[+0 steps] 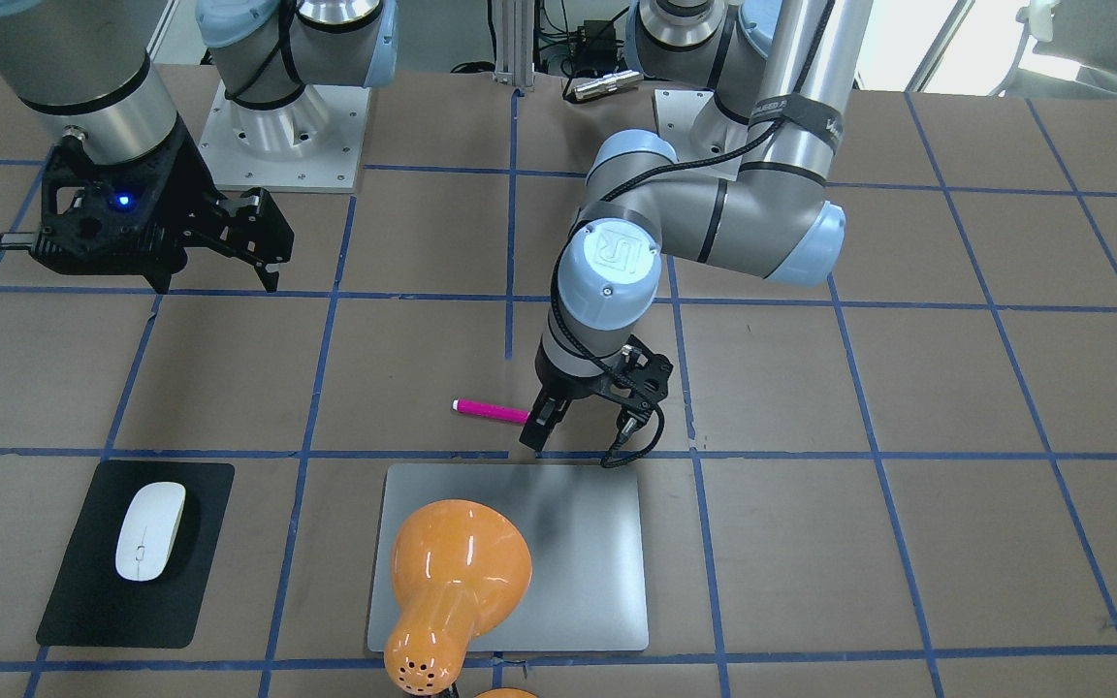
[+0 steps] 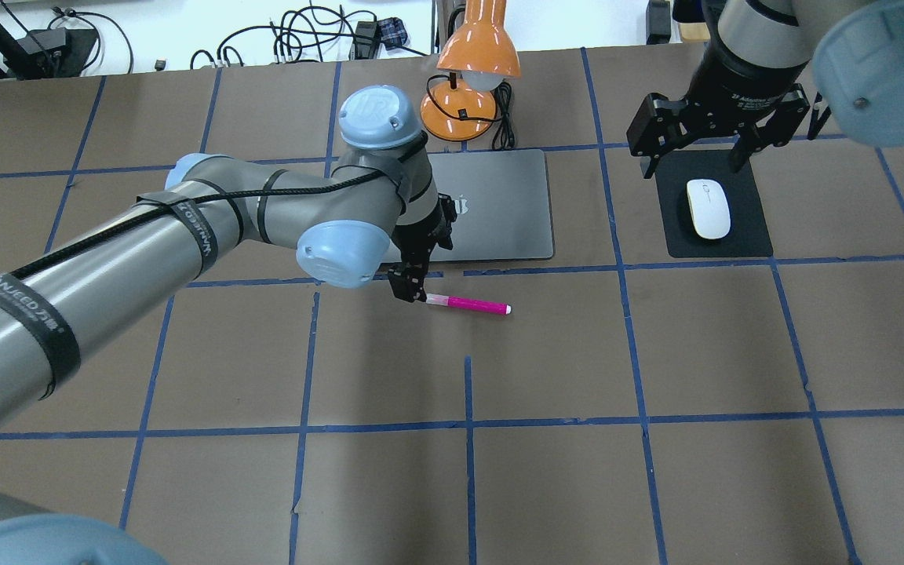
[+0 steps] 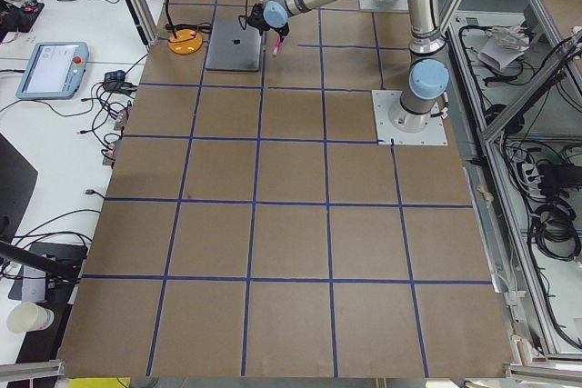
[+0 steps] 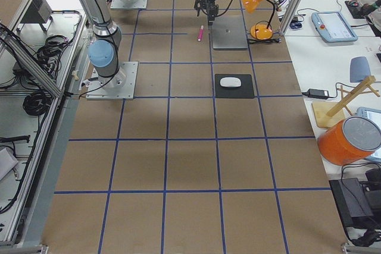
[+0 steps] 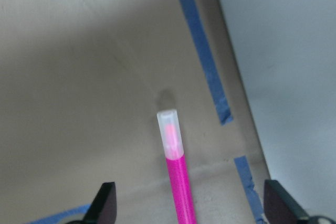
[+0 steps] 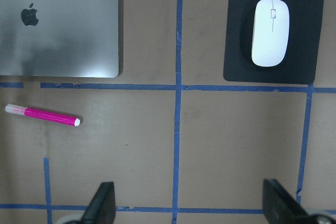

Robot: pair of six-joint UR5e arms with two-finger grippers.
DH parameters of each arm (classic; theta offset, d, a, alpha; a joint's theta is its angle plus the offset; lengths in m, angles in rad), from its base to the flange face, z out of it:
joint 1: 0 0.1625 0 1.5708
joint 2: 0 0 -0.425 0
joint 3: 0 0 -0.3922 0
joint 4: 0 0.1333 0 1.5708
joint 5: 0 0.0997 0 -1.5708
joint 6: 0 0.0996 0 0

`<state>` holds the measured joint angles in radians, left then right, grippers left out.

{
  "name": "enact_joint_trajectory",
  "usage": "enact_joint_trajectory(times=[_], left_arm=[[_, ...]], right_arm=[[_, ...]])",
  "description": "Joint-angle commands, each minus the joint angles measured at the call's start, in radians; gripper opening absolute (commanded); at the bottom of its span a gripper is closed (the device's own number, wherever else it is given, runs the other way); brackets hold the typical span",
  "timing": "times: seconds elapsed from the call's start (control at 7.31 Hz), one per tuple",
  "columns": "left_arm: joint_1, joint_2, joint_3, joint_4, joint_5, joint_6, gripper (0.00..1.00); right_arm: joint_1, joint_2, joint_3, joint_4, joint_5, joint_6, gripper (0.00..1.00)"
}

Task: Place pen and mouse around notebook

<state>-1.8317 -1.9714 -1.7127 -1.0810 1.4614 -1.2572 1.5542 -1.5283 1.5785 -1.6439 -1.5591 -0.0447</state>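
Left gripper [image 5: 189, 199], jaws spread wide and untouching, straddles the magenta pen [image 5: 176, 167] lying flat just beside the silver notebook [image 5: 286, 51]

pen [image 5: 179, 182] cut off below, notebook [image 1: 588, 582] partly behind lamp [image 1: 457, 572]

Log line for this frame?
left end effector: open over pen | pen: lying by notebook | right end effector: open | mouse: on mat

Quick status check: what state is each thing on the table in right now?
Magenta-pink pen: lying flat, ungripped.
White oval mouse: resting on black mat.
Silver-grey notebook: closed, flat.
Left gripper: open, straddling the pen.
Right gripper: open, empty.
Orange desk lamp: upright; lit or not, cannot tell.
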Motion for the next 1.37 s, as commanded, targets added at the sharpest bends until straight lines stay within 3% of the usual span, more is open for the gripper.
enact_joint_trajectory(times=[0.0, 0.41, 0.68, 1.23], left_arm=[[0.060, 0.084, 0.005, -0.065, 0.004, 0.391, 1.00], [0.216, 0.201, 0.048, -0.228, 0.004, 0.891, 1.00], [0.310, 0.255, 0.084, -0.328, 0.126, 1.164, 1.00], [0.330, 0.342, 0.078, -0.417, 0.125, 1.312, 1.00]], right_arm=[[0.000, -0.001, 0.000, 0.003, 0.002, -0.001, 1.00], [0.001, -0.001, -0.002, -0.001, 0.008, 0.012, 1.00], [0.001, -0.001, -0.002, 0.001, 0.007, 0.012, 1.00], [0.001, 0.000, -0.002, -0.007, 0.005, 0.002, 1.00]])
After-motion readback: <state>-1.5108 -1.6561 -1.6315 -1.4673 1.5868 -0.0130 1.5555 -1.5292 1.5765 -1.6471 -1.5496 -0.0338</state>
